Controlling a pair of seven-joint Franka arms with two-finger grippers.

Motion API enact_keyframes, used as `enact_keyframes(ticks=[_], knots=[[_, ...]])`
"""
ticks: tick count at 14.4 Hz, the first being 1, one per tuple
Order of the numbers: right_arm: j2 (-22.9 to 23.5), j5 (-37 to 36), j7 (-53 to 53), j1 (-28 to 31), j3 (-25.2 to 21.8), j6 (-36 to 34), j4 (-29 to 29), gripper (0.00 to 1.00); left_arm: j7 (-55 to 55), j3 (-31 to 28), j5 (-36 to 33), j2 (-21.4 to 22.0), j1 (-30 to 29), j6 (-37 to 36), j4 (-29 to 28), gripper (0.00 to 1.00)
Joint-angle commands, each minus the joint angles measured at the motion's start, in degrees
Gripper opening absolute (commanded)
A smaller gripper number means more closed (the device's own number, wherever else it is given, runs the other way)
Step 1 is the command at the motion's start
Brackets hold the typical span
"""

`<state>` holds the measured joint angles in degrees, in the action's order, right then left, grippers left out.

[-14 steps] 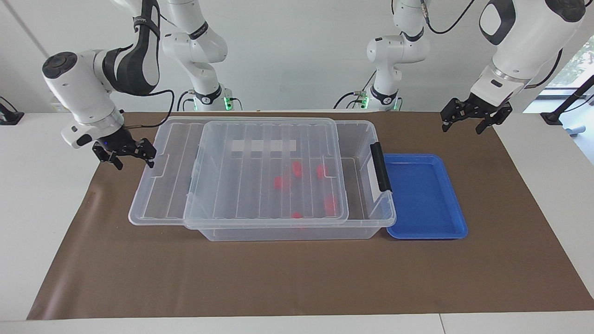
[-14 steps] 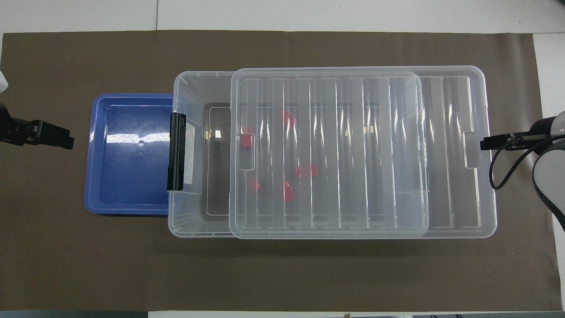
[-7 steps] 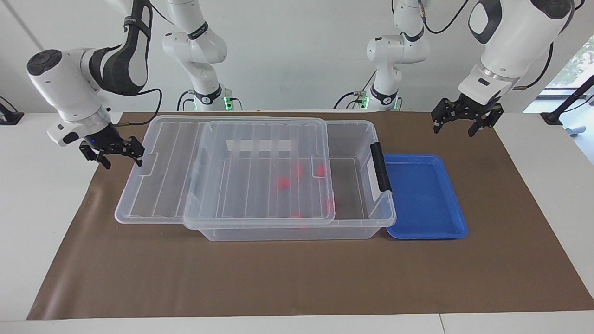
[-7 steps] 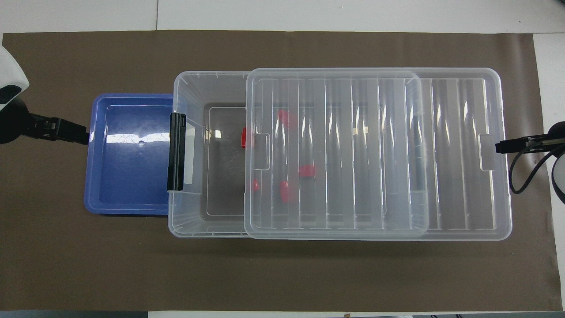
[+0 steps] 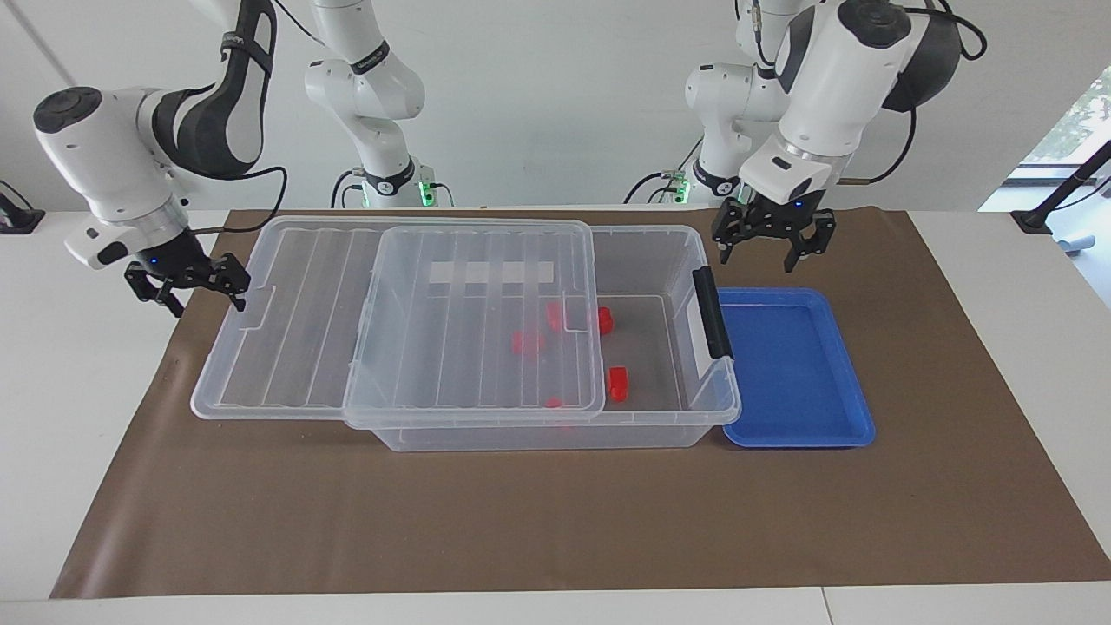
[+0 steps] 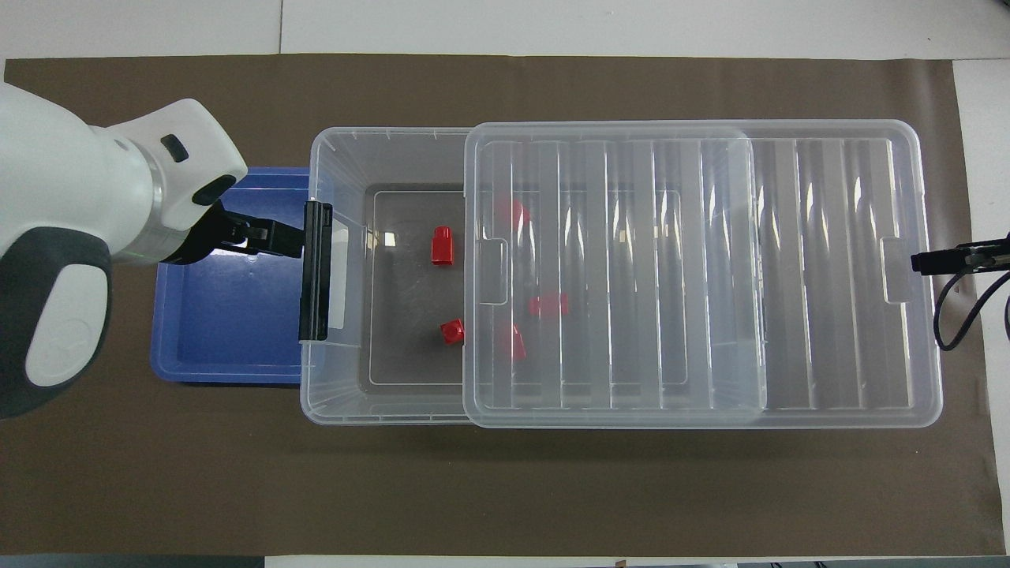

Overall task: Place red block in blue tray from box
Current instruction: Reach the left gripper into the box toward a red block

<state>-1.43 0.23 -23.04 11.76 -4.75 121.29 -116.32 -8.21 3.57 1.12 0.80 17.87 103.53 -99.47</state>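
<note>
1. Counted: two arms, one box point(image 5: 555, 425) point(image 6: 339, 276), one lid point(image 5: 399, 317) point(image 6: 702, 272), one tray point(image 5: 794, 369) point(image 6: 225, 331), five red blocks, one brown mat point(image 5: 555, 521) point(image 6: 505, 489) on the worktop point(image 5: 1024, 312) point(image 6: 552, 24).
2. Lying clear of the lid in the box's open part: two blocks point(image 5: 617, 383) point(image 6: 442, 245), point(image 5: 605, 320) point(image 6: 452, 332). Seen through the lid: the other three, blurred.
3. No readable writing; only a blank white strip point(image 5: 490, 272) and a black latch point(image 5: 713, 312) point(image 6: 316, 270) on the box's end beside the tray.
4. Lid resting flat on the box, overhanging toward the right arm's end of the worktop.
5. Tray touching the box at the left arm's end, holding nothing.
6. Left claw point(image 5: 769, 246) point(image 6: 260, 237) up in the air over the tray's edge by the latch, fingers spread apart, gripping nothing; well apart from both uncovered blocks.
7. Right claw point(image 5: 184, 289) point(image 6: 947, 260) at the lid's overhanging edge; fingers spread, whether touching the lid cannot be told.
</note>
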Motion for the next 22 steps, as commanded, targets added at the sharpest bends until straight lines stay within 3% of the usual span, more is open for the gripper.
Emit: enact_keyframes(ticks=[1, 7, 13, 15, 20, 22], knots=[[0.02, -1.2, -1.57, 1.07, 0.0, 1.49, -0.31, 1.0, -5.83, -0.85, 0.37, -1.05, 4.44, 6.14, -4.15, 1.0], [0.46, -2.34, -3.59, 2.21, -0.26, 3.34, -0.58, 1.0, -14.37, -0.85, -0.42, -10.89, 10.6, 17.39, -4.33, 1.0], [0.72, -3.4, -5.17, 3.01, -0.7, 4.13, -0.49, 1.0, -16.93, -0.85, -0.68, -17.75, 10.96, 26.01, -5.21, 0.99], [0.82, -3.4, -5.17, 2.92, -0.79, 4.13, -0.49, 1.0, -17.19, -0.85, -4.26, -21.35, 11.74, 27.95, -5.21, 0.99], [0.99, -3.48, -5.26, 2.66, -1.32, 3.43, -0.05, 1.0, -19.3, -0.76, -5.25, -23.73, 12.1, 34.71, -7.66, 1.0], [1.6, -3.48, -5.26, 1.95, -1.23, 0.11, 2.92, 1.0, -20.79, -0.76, -5.25, -23.83, 12.54, 36.3, -8.55, 1.0]])
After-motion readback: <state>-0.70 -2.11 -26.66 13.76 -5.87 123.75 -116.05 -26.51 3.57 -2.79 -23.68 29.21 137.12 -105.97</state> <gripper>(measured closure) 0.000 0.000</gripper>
